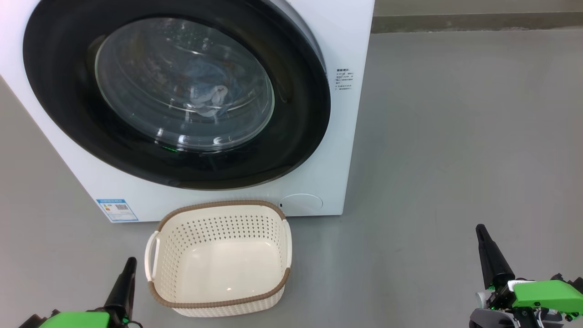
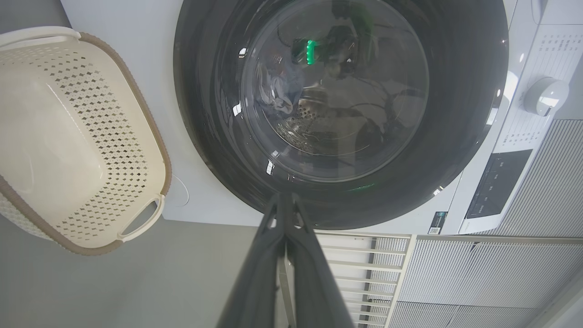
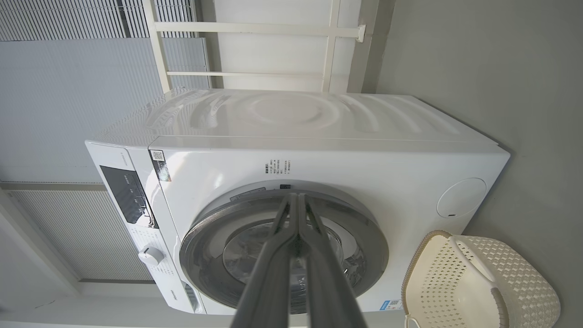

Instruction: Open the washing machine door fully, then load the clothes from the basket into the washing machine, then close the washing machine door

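the washing machine door [image 1: 177, 91] sits flush on the washing machine [image 1: 348, 27], the clothes [image 1: 207, 98] lie inside behind it, and the basket [image 1: 218, 203] stands empty on the floor [image 1: 432, 136] just in front. your left gripper [image 1: 131, 262] and right gripper [image 1: 480, 230] have fingers pressed together, holding nothing. i think only the closing is in doubt: if you check it, press the black rim [image 1: 59, 68] gently.

Upper left, you see the washing machine door [image 1: 177, 91]: glossy black rim, clear glass. Lower centre, the basket [image 1: 218, 228]: matt perforated cream plastic.
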`<state>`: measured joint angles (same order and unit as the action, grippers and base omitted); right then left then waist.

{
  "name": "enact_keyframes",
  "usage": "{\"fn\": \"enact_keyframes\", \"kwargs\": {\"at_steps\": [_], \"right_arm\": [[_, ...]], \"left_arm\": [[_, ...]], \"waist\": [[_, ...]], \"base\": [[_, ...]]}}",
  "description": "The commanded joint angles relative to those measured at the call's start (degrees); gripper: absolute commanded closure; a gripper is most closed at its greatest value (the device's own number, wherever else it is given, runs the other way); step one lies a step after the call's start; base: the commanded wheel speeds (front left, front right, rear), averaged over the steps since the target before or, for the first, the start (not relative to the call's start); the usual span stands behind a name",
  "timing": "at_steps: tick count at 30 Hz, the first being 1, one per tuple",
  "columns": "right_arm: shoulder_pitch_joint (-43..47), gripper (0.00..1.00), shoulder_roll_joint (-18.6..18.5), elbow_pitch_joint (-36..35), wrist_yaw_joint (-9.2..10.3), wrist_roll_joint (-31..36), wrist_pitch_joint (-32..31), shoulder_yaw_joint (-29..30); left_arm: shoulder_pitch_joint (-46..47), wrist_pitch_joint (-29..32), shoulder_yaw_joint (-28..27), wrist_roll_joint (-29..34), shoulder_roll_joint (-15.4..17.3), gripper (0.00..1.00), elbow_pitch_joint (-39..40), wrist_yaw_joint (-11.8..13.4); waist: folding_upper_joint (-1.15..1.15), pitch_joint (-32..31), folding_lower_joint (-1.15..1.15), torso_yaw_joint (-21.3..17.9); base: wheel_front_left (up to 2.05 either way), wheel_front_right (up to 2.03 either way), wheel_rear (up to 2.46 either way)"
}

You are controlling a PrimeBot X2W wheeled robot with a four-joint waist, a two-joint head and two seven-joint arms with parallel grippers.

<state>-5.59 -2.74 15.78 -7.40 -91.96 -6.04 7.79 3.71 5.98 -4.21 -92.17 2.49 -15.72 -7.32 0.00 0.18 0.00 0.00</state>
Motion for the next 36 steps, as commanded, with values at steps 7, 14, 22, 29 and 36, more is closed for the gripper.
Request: {"fn": "enact_keyframes", "kwargs": {"at_steps": [7, 14, 22, 29, 36], "right_arm": [[-0.6, 1.0, -0.2, -1.8, -0.09, -0.2, -0.5, -1.2], [-0.6, 1.0, -0.1, -1.8, -0.09, -0.2, -0.5, -1.2], [-0.6, 1.0, -0.1, -1.8, -0.09, -0.2, -0.5, -1.2], [-0.6, 1.0, -0.1, -1.8, -0.09, -0.2, -0.5, -1.2], [-0.6, 1.0, -0.1, -1.8, -0.09, -0.2, -0.5, -1.2]], "left_arm": [[2.5, 0.3, -2.0, -0.2, 0.6, 1.0, 1.7, -0.2], [2.5, 0.3, -2.1, -0.2, 0.6, 1.0, 1.7, -0.2], [2.5, 0.3, -2.1, -0.2, 0.6, 1.0, 1.7, -0.2], [2.5, 0.4, -2.1, -0.1, 0.6, 1.0, 1.7, -0.2], [2.5, 0.4, -2.2, -0.1, 0.5, 1.0, 1.7, -0.2]], "waist": [[0.0, 0.0, 0.0, 0.0], [0.0, 0.0, 0.0, 0.0], [0.0, 0.0, 0.0, 0.0], [0.0, 0.0, 0.0, 0.0], [0.0, 0.0, 0.0, 0.0]], "base": [[0.0, 0.0, 0.0], [0.0, 0.0, 0.0], [0.0, 0.0, 0.0], [0.0, 0.0, 0.0], [0.0, 0.0, 0.0]]}}
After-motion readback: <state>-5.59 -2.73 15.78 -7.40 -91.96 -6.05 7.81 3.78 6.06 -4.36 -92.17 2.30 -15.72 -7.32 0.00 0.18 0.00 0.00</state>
